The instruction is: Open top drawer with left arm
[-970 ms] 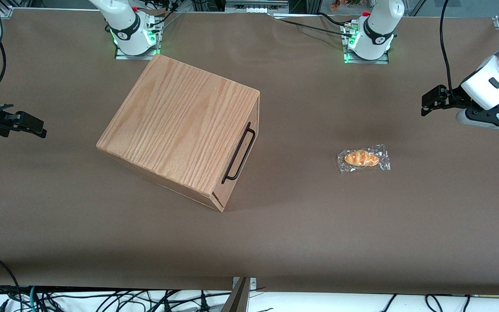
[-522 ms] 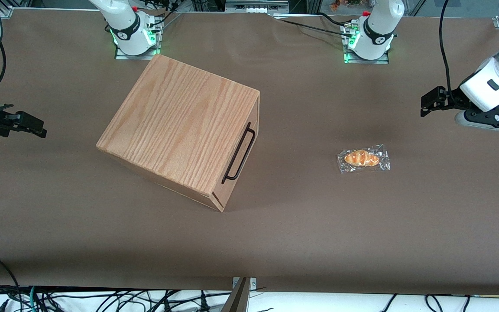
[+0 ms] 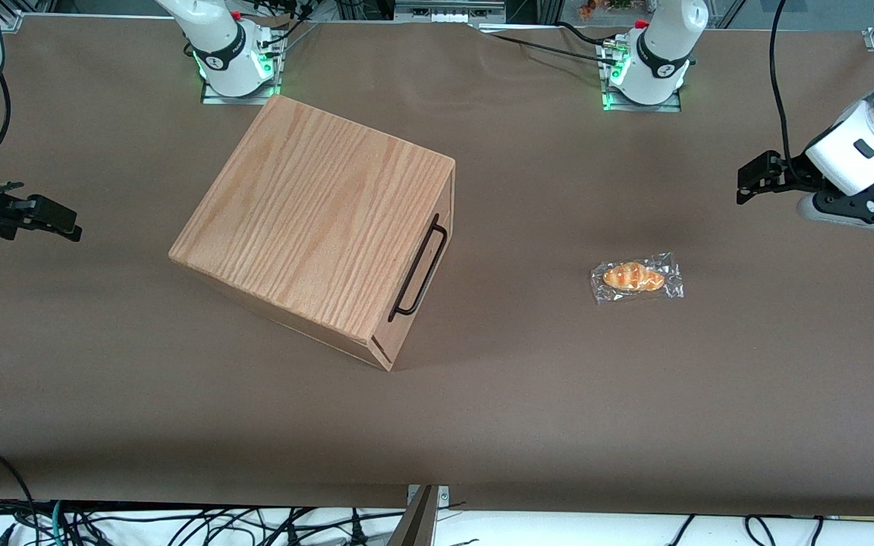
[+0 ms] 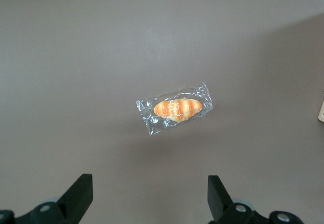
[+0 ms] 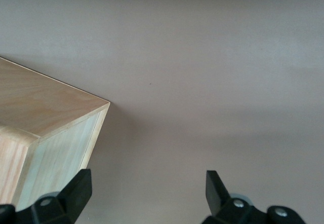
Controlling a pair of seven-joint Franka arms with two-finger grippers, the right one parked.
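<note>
The oak-grain cabinet (image 3: 315, 220) stands on the brown table. Its top drawer front (image 3: 441, 254) sits flush and shut. The long thin black wire handle (image 3: 419, 265) runs along it and faces the working arm's end of the table. My left arm's gripper (image 3: 742, 186) hovers above the table toward the working arm's end, well apart from the handle. In the left wrist view the gripper (image 4: 149, 183) is open and empty, with bare table between the fingers.
A wrapped orange bread roll (image 3: 636, 277) lies on the table between the cabinet and my gripper. It also shows in the left wrist view (image 4: 177, 109), along with a sliver of the cabinet (image 4: 321, 111).
The left arm's wrist has stayed in place. The gripper stays open and the drawer has not moved.
</note>
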